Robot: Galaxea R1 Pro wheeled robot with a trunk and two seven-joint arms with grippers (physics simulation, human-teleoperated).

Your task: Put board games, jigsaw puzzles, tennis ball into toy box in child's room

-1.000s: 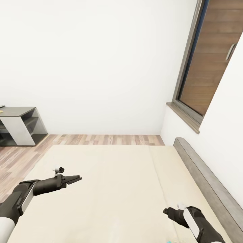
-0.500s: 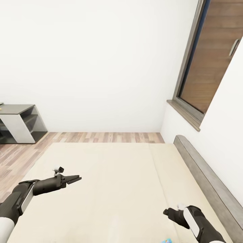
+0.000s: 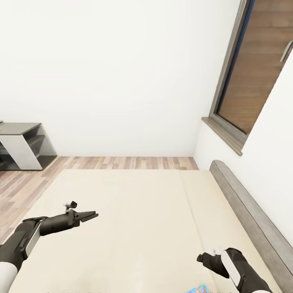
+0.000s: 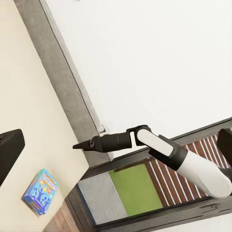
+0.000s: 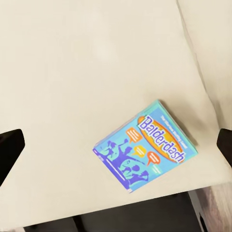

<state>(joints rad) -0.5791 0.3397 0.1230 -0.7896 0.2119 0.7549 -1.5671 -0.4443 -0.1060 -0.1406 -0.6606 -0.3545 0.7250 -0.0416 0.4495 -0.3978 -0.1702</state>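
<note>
Right hand hangs empty over the bed, fingers spread wide (left hand looks open, empty). Blue board game lies flat at five o'clock near the mattress edge; a glancing descent could nudge it off.

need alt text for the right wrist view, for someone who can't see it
A blue board game box with orange speech bubbles and the title Balderdash lies flat on a cream bed, near the mattress edge. Two dark fingertips of the right gripper frame the picture from either side, wide apart and well clear of the box.
</note>
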